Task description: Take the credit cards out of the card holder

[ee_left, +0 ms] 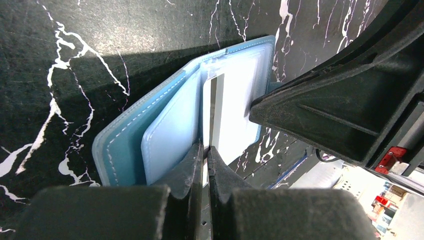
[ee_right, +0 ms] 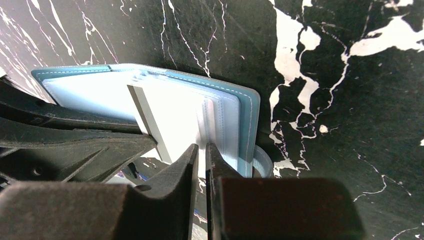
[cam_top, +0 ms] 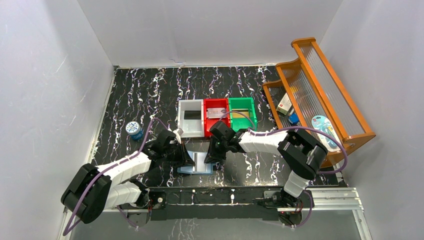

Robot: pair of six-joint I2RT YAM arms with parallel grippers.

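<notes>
Fingers of left gripper (ee_left: 205, 149): we see them pressed together on the edge of a pale credit card (ee_right: 148, 120), which stands up from the open leaves.
Fingers of right gripper (ee_right: 200, 150): nearly together; we find them pinching the clear pocket leaves of the card holder (ee_right: 245, 105).
Place of card holder: open on the marbled black table (cam_top: 140, 90), between both grippers.
Behind card holder: white bin (cam_top: 182, 120), red bin (cam_top: 205, 115), green bin (cam_top: 254, 112), side by side.
Left of card holder: round blue tin (cam_top: 134, 129).
Far right of card holder: wooden rack (cam_top: 287, 63).

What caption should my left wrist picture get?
Left jaws pinch a credit card poking from the open blue card holder.
</notes>
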